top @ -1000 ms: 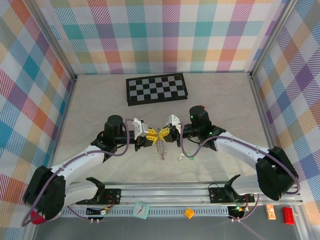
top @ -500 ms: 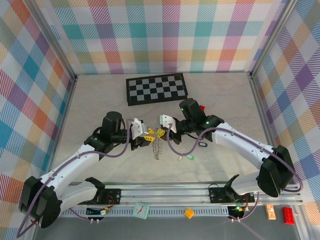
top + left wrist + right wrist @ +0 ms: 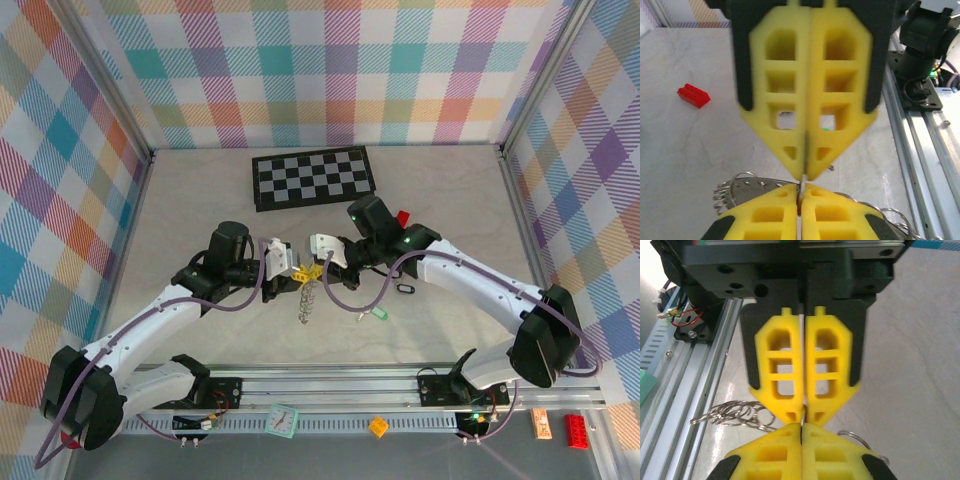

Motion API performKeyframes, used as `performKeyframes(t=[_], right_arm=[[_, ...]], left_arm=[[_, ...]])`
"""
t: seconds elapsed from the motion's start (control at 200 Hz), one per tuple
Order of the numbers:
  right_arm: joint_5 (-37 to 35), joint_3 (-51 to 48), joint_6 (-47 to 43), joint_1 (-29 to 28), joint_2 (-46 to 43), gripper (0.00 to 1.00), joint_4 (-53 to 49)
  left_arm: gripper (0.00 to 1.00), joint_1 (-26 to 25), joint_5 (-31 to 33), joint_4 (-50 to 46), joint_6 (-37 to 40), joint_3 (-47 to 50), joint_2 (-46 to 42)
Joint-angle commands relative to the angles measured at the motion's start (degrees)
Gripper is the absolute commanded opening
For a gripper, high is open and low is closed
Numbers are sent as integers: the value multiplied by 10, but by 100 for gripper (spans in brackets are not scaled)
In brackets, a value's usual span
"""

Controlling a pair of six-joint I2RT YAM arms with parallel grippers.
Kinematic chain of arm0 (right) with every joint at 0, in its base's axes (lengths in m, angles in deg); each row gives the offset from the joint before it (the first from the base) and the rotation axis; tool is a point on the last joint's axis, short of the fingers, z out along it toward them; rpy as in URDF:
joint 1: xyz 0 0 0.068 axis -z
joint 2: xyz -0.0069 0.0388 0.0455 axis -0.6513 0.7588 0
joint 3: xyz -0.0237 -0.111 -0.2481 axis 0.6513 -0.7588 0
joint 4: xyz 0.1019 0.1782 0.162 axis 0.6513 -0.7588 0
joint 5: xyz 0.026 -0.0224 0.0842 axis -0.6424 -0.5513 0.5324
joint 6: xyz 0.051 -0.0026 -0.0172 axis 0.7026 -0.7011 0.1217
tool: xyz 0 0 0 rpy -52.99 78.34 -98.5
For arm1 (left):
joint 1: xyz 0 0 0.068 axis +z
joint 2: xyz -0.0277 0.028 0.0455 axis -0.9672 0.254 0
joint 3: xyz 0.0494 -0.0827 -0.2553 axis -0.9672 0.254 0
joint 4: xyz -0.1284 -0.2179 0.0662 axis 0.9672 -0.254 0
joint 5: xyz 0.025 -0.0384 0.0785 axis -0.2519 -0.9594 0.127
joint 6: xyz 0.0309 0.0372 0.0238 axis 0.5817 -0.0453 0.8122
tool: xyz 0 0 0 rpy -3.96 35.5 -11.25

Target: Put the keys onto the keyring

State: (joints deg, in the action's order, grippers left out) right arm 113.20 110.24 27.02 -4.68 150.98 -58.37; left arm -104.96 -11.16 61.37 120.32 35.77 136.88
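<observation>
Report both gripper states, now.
Left gripper: shut on the keyring, which hangs below it.
Right gripper: shut on the keyring too, tip to tip with the left.

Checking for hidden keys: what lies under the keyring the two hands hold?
Only table shows under the keyring, pinched by left hand and right hand. The strip directly beneath it is covered. Green key and black key lie to its right.

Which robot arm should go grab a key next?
Probably the right. The left end effector and right end effector are both shut on the keyring. The green key and black key lie beside the right arm, so the left could hold the ring alone.
</observation>
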Motion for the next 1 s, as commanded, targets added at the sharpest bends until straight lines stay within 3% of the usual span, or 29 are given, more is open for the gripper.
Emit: performKeyframes(t=[0.0,0.035,0.115,0.185,0.455,0.685,0.995], right_arm=[[28,20,-4,-10,3,0,-11],[22,16,5,-9,-1,0,-1],[26,-18,37,4,-27,25,57],[56,-65,75,29,-59,31,128],[83,-222,162,57,-116,33,349],[112,-241,204,57,-103,31,404],[123,-228,208,52,-82,22,417]], left_arm=[[0,-5,-14,14,9,-15,-3],[0,-5,-14,16,10,-13,-4],[0,-6,-22,27,5,-6,-8],[0,-6,-33,53,-11,5,-12],[0,-6,-63,228,-108,66,-15],[0,-6,-73,293,-137,90,-12],[0,-6,-81,339,-164,104,-10]])
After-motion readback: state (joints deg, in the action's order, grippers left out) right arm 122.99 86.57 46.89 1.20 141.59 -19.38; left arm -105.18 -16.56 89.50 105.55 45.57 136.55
